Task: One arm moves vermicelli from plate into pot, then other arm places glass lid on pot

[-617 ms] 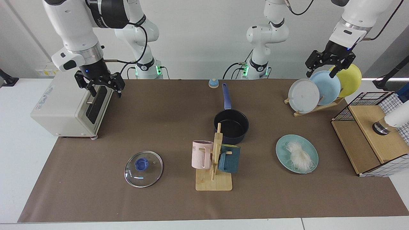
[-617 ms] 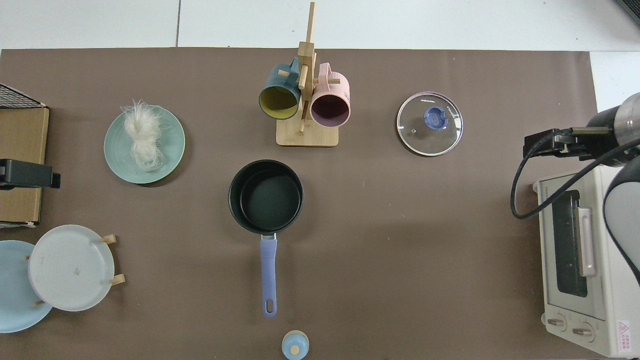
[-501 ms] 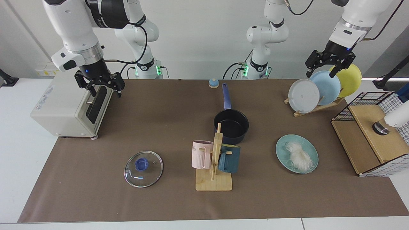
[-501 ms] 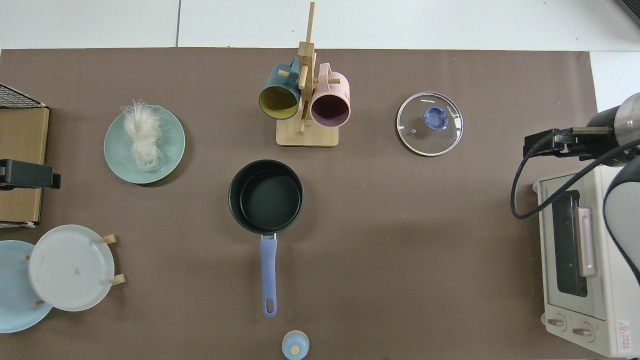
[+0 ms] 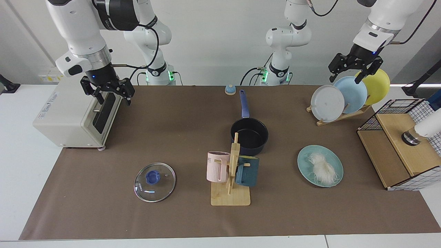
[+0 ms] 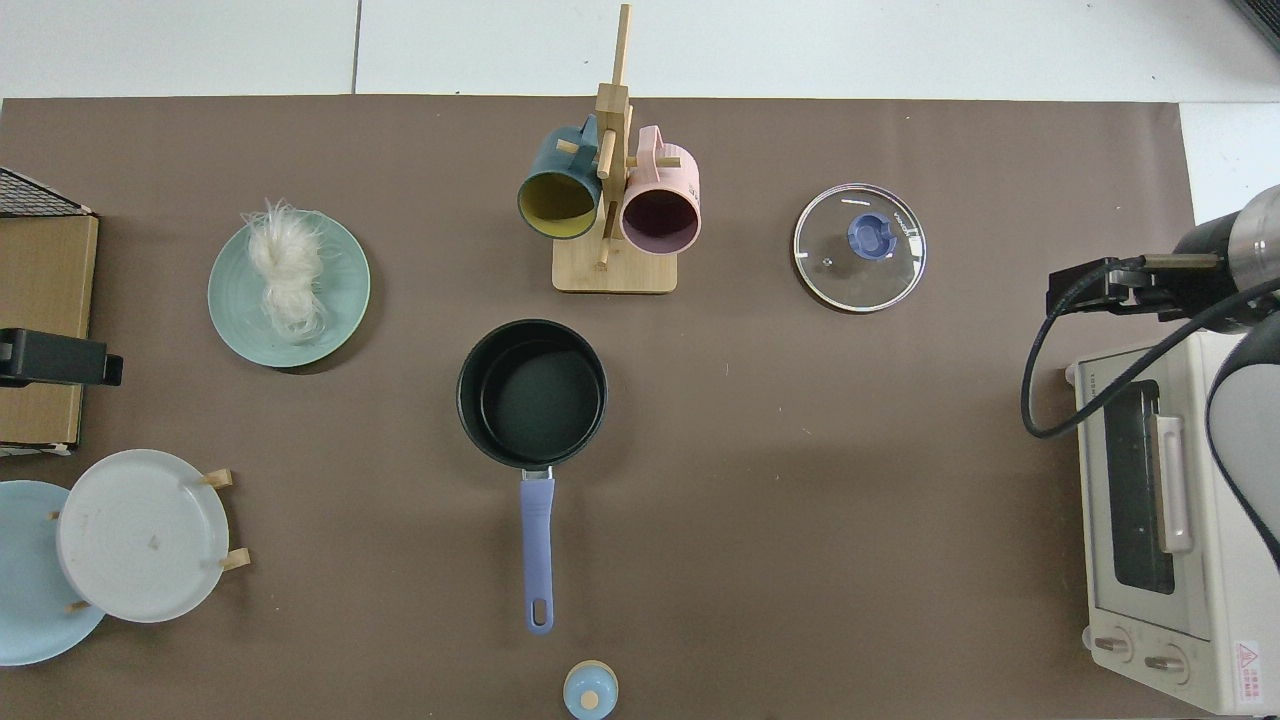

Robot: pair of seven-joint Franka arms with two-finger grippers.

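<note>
The vermicelli lies as a white tangle on the teal plate. Mid-table stands the dark pot, empty, its blue handle pointing toward the arm bases. The glass lid lies flat on the mat, blue knob up. My left gripper hangs open above the plate rack, far behind the teal plate. My right gripper hangs open over the toaster oven's front, well behind the lid. Neither holds anything.
A wooden mug tree with a pink and a dark teal mug stands just in front of the pot. A toaster oven, a rack of white, blue and yellow plates, a wire basket with a wooden box and a small blue bell ring the mat.
The left gripper has stayed in place over the plate rack. Everything else is as before.
</note>
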